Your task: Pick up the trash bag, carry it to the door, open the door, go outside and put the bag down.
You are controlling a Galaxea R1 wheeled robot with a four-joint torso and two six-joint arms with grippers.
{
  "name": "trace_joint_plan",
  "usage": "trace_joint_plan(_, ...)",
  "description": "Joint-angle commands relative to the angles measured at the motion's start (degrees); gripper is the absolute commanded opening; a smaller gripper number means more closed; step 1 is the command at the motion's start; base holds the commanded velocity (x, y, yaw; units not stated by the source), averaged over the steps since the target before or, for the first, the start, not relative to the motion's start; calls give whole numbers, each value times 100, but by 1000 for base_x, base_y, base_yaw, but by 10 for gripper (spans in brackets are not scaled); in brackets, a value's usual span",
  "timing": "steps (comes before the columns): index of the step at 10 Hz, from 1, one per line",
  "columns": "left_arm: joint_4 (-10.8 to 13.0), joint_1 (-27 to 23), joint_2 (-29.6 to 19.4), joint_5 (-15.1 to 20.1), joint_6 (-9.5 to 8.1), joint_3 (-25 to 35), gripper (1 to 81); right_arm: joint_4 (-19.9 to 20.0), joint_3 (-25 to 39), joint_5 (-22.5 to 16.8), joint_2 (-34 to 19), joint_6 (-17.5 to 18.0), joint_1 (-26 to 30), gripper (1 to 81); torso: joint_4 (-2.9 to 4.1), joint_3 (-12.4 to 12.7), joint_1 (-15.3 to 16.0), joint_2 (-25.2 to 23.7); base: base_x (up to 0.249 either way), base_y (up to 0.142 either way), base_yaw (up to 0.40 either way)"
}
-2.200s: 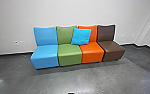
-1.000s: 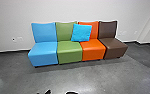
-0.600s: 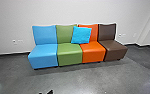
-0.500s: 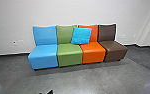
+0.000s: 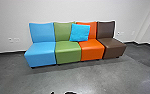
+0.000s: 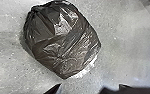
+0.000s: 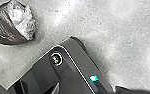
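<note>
Left end effector (image 5: 52, 93) has shifted, angled down toward trash bag (image 6: 63, 40).

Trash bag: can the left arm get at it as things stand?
Likely yes: in the left wrist view the bag rests on the floor with nothing over it, though its distance is hard to judge.

The right wrist view's edge crops the bag (image 7: 6, 30); the pillow (image 5: 79, 32) hides parts of the green back (image 5: 62, 31) and orange back (image 5: 93, 31).

Four chairs (image 5: 68, 52), one blue cushion (image 5: 79, 32).
</note>
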Motion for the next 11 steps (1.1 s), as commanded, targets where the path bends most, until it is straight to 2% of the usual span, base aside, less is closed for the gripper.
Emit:
trace_joint_plan(1, -173, -879, -99, 421, -6, 92, 811, 52, 103, -343, -301, 16, 137, 811, 2, -522, 358, -555, 0, 0, 0)
trace_joint_plan(2, -208, -967, -82, 491, -6, 74, 811, 43, 94, -343, -265, 16, 137, 811, -24, -726, 494, -772, 0, 0, 0)
trace_joint_plan(6, -199, -1301, -134, 737, -102, -23, 811, 34, 59, -343, -213, 8, 146, 811, -30, -1485, 1034, -1626, 0, 0, 0)
trace_joint_plan(7, -190, -1407, -143, 737, -120, -23, 811, 43, 59, -343, -195, 8, 155, 811, -30, -1191, 1158, -1827, 0, 0, 0)
trace_joint_plan(8, -208, -1547, -152, 772, -146, -23, 811, 35, 59, -351, -169, 8, 163, 811, -30, -1331, 1246, -1969, 0, 0, 0)
trace_joint_plan(11, -173, -1846, -73, 903, -234, -223, 811, 26, 59, -351, -143, 8, 146, 811, -30, -1432, 1582, -2507, 0, 0, 0)
